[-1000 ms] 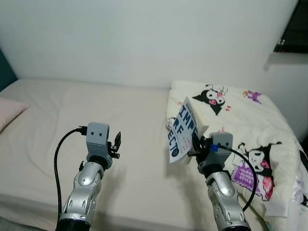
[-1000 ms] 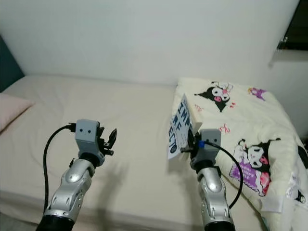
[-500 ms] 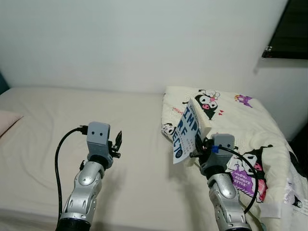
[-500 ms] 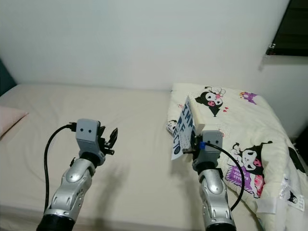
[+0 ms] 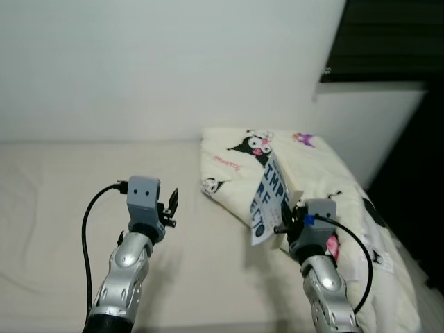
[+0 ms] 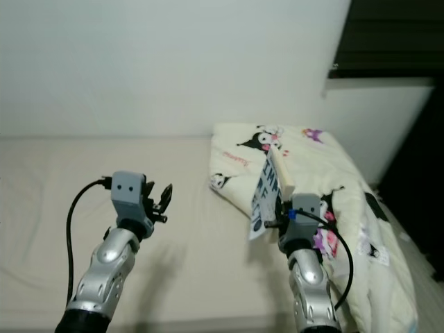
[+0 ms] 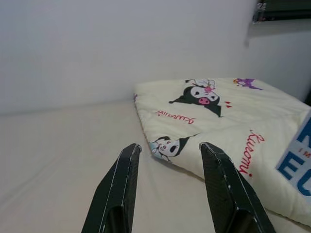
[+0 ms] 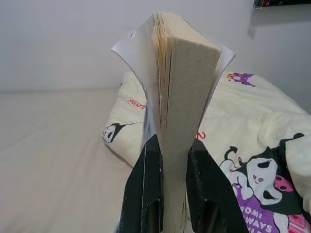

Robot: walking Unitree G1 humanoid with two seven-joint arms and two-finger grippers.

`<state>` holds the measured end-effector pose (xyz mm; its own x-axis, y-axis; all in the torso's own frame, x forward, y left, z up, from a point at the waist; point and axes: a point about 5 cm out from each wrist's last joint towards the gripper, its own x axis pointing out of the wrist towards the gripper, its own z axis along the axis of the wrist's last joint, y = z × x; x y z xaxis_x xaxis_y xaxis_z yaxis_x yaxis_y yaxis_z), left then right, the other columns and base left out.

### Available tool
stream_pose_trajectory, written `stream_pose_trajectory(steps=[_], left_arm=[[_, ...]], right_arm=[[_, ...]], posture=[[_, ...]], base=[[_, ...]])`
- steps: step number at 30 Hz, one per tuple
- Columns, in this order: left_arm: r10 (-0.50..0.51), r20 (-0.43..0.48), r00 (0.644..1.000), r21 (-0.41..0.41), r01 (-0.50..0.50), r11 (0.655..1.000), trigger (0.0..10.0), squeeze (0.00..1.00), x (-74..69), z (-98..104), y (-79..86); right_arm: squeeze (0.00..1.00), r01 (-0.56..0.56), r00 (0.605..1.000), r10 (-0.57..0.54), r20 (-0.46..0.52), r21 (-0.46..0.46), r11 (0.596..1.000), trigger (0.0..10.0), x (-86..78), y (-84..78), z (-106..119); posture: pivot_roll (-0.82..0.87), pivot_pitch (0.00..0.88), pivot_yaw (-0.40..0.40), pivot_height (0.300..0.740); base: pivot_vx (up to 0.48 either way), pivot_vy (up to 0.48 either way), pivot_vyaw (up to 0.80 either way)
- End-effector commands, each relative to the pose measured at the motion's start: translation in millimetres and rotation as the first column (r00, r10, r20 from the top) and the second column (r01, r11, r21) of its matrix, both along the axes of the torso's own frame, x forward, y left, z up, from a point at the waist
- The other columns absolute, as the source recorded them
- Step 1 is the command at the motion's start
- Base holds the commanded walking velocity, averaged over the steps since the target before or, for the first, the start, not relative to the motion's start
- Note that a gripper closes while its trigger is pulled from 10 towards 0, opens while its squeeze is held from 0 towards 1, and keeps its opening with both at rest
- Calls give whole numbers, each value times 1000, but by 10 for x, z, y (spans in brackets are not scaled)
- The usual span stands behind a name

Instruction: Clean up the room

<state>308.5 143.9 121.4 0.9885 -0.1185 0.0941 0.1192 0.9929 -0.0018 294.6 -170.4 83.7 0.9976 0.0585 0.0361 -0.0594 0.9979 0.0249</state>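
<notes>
Now | right gripper (image 8: 167, 194) pinching book (image 8: 187, 82) upright | left gripper (image 7: 167, 189) spread over bed (image 5: 48, 201) | blanket (image 5: 326, 173), seemingly folded

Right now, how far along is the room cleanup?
Done: the book is off any surface, clamped upright in the right gripper above the bed. In hand: carrying it, beside the folded cartoon blanket. Left: putting it away; no shelf or desk is visible. The left gripper is open and holds nothing.

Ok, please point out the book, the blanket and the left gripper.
book (image 5: 269, 201): left eye view, on its blue-lettered cover.
blanket (image 5: 316, 173): left eye view, on its cream top.
left gripper (image 7: 170, 189): left wrist view, between its open fingertips.
</notes>
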Motion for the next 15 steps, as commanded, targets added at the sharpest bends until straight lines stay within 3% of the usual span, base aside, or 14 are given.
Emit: stream_pose_trajectory(steps=[1,15], left_arm=[[2,-6,1000,1,-2,1000,10000,0,13,-14,24],[5,-21,1000,27,-5,1000,10000,0,37,-21,40]], right_arm=[[0,-30,999,30,17,2,1000,10000,33,76,48],[0,-29,1000,29,4,6,1000,10000,50,94,10]], posture=[[13,0,-13,740],[30,0,-11,740]], base=[[0,0,0],[0,0,0]])
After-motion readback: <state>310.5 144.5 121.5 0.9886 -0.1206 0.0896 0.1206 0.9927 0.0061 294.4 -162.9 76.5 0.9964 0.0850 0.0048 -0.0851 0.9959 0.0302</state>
